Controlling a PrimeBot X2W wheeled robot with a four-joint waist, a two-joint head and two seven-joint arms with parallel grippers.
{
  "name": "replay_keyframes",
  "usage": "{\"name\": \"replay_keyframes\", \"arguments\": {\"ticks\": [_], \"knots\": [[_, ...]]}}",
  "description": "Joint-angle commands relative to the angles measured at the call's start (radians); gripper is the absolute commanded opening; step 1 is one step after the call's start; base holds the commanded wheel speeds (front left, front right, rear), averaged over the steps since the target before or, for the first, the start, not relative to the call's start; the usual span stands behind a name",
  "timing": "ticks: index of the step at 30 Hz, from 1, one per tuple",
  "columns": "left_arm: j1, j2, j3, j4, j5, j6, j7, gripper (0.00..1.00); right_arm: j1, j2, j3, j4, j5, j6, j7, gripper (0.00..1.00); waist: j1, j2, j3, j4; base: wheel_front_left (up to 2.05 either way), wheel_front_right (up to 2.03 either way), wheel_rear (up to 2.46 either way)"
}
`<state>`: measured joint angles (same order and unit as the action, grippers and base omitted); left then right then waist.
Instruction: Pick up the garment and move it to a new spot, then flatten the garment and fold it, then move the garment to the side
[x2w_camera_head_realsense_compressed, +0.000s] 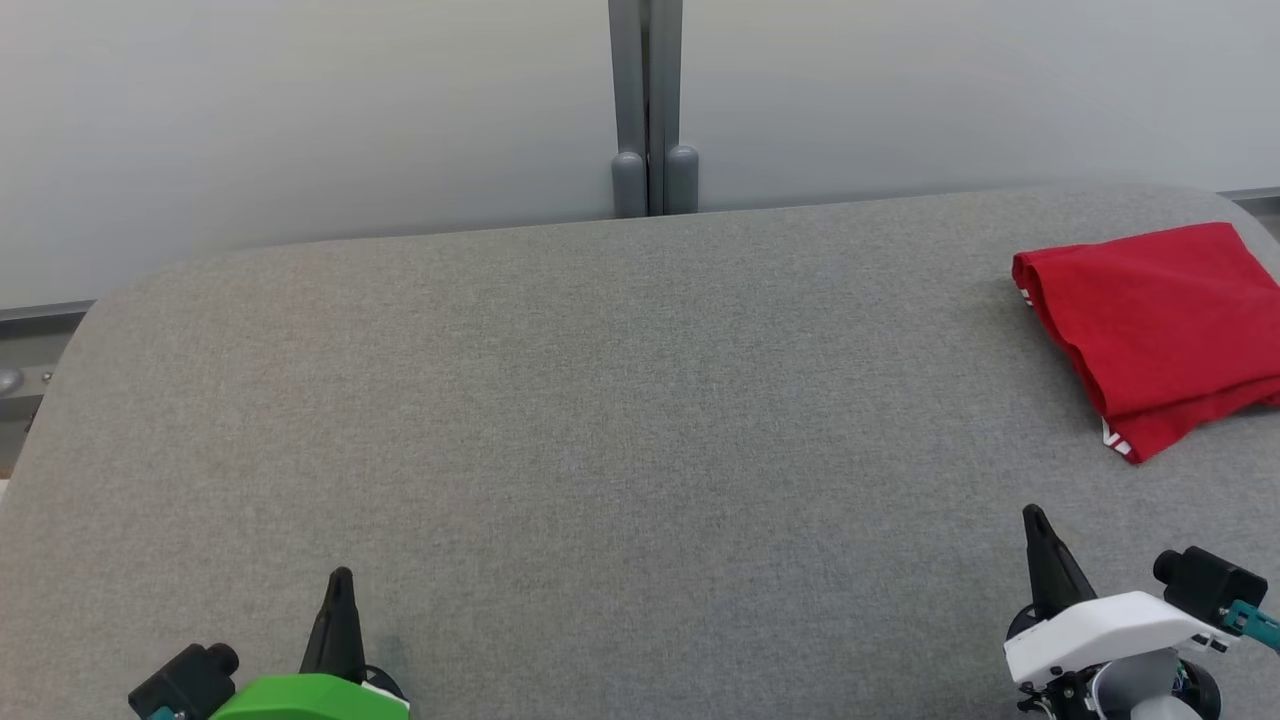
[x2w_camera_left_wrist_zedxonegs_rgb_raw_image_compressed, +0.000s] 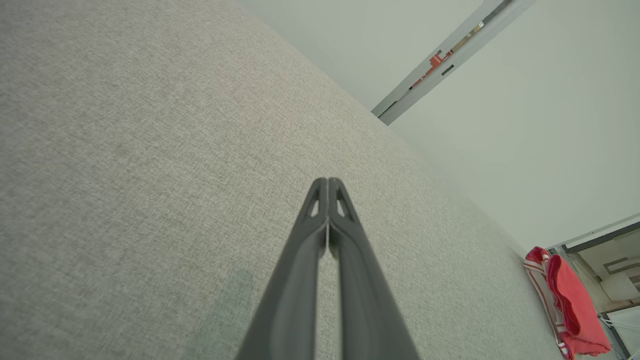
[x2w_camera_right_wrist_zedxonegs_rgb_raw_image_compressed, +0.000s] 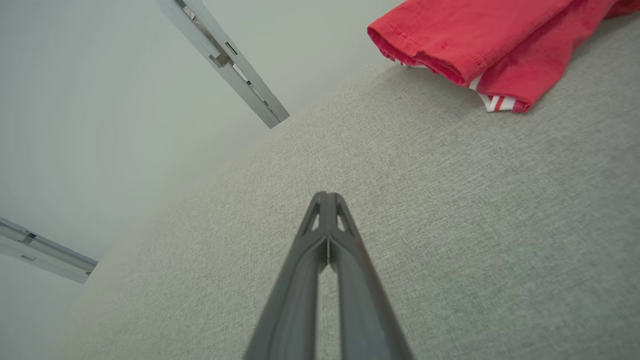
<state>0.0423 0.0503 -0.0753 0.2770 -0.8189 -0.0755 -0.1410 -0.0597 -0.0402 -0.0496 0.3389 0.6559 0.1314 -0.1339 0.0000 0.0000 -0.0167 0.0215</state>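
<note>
On the far right corner of a grey cloth-covered table (x2w_camera_head_realsense_compressed: 560, 400), a red garment (x2w_camera_head_realsense_compressed: 1150, 330) lay folded into a thick, roughly square bundle, with a strip of white-and-red trim showing at its near edge. The right gripper (x2w_camera_head_realsense_compressed: 1035, 515) was at the table's near right side, its two dark fingers pressed together tip to tip and holding nothing. The garment sat well apart from it, ahead of the fingertips and slightly to the right, with bare grey cloth between them. In the right wrist view the bundle lay at the upper right, beyond the closed fingers. The left gripper (x2w_camera_head_realsense_compressed: 340, 580) was at the near left, likewise closed and empty, with the garment far across the table on the opposite side. Its wrist view caught the red cloth at the lower right edge. Behind the table stood a pale wall (x2w_camera_head_realsense_compressed: 300, 120) split by a grey metal post (x2w_camera_head_realsense_compressed: 648, 100).
</note>
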Motion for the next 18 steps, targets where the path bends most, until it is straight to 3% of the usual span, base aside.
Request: {"name": "replay_keyframes", "arguments": {"ticks": [1, 18], "knots": [[-0.034, 0.008, 0.009, -0.015, -0.031, -0.006, 0.008, 0.00, -0.026, -0.006, -0.005, -0.019, 0.036, 0.000, 0.008, 0.00, 0.0000, 0.0000, 0.000, 0.000, 0.00, 0.00, 0.00], [-0.065, 0.010, 0.050, -0.020, -0.223, -0.019, 0.066, 0.00, -0.034, -0.008, -0.020, -0.039, 0.263, 0.000, 0.067, 0.00, 0.0000, 0.0000, 0.004, -0.004, 0.00, 0.00, 0.00]]}}
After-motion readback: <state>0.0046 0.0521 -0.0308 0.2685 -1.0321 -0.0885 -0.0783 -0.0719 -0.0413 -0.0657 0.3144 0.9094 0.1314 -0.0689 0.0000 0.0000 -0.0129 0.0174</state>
